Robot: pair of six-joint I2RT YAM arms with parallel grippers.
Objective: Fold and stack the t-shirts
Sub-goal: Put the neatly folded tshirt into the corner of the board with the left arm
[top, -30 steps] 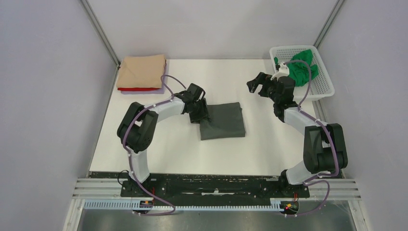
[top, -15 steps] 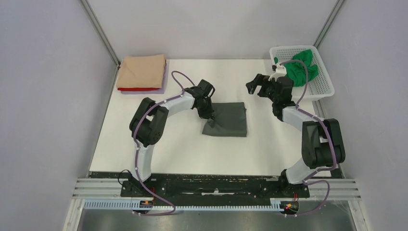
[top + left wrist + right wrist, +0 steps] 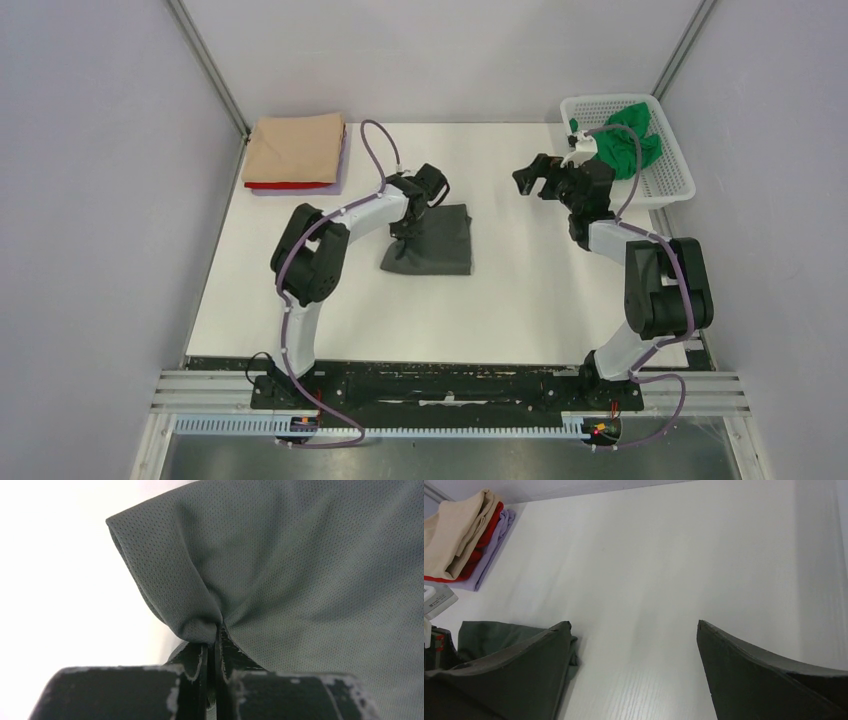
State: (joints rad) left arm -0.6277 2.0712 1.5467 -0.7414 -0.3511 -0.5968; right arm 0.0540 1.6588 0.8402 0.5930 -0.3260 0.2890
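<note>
A folded dark grey t-shirt lies mid-table, and it fills the left wrist view. My left gripper is shut on its left edge, with the cloth bunched between the closed jaws. At the back left is a folded stack with a tan t-shirt on top, a red one below it and a lilac one at the bottom. A bright green t-shirt lies crumpled in the basket. My right gripper hovers open and empty over bare table, to the right of the grey t-shirt.
A white mesh basket stands at the back right corner beside the right arm. Grey walls close in the table on the left, back and right. The stack shows at the far left of the right wrist view.
My left gripper has shut on the grey t-shirt's edge and dragged the shirt to the left, toward the stack. The right arm has barely moved.
</note>
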